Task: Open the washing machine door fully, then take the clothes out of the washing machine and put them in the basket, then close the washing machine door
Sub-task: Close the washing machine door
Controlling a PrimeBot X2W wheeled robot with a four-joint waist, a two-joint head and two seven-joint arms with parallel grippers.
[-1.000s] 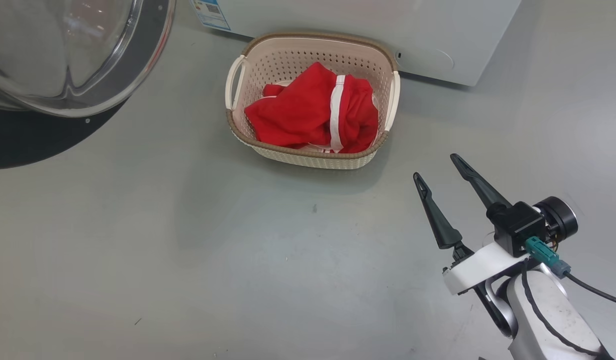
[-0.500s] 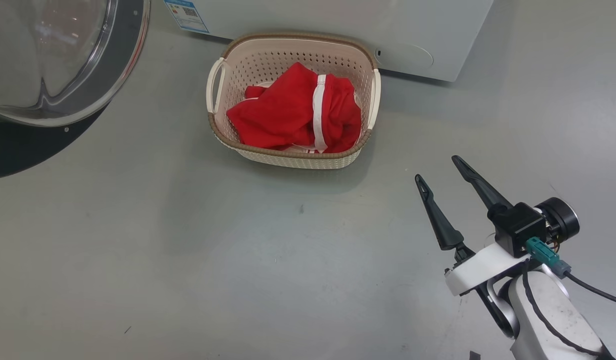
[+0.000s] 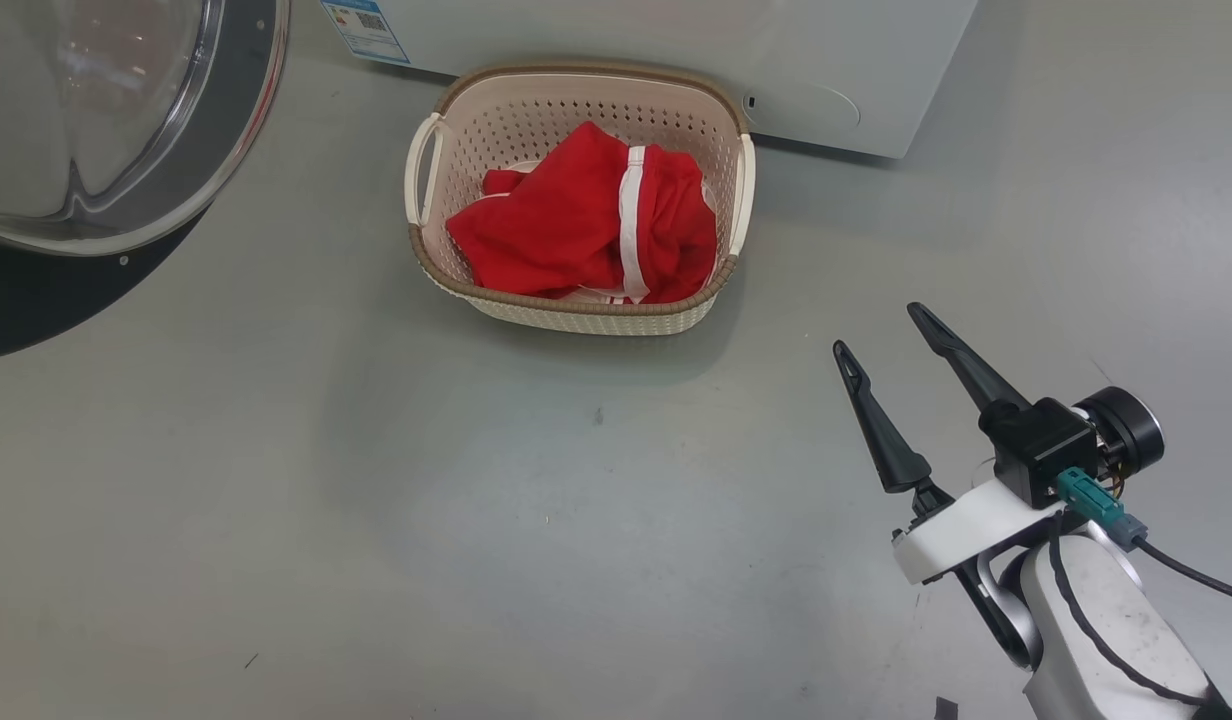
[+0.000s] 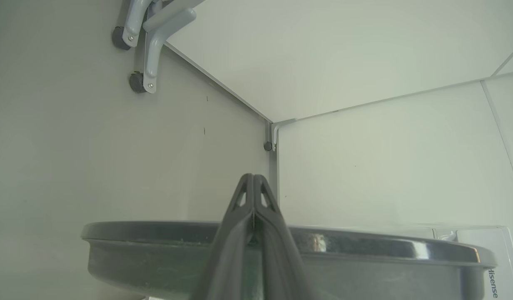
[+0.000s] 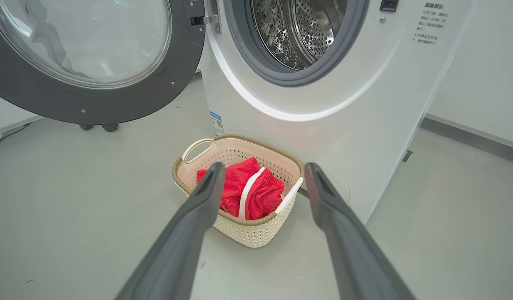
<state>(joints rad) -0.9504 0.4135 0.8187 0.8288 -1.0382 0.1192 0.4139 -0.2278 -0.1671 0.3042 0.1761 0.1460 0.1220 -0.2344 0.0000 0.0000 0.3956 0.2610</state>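
The red clothes [image 3: 576,225] lie bunched in the cream basket [image 3: 576,318], which stands on the floor against the white washing machine [image 3: 676,40]. The washing machine door [image 3: 246,110] hangs open at the upper left. My right gripper [image 3: 878,330] hovers open and empty to the right of the basket, short of it. In the right wrist view the open gripper [image 5: 264,166] frames the basket [image 5: 235,221] and clothes [image 5: 256,191] below the bare steel drum [image 5: 298,29]. My left gripper [image 4: 253,179] is shut, its fingers crossing the door's dark rim [image 4: 156,246]; I cannot tell if they touch.
Grey floor [image 3: 376,500] spreads in front of the basket. White wall panels [image 4: 364,166] and a bracket with small grey feet [image 4: 144,62] stand behind the door. The machine's side [image 5: 406,83] runs along a white wall at the right.
The head camera has turned, so the basket, machine and door sit further left in the picture. My right gripper stays open in about the same place.
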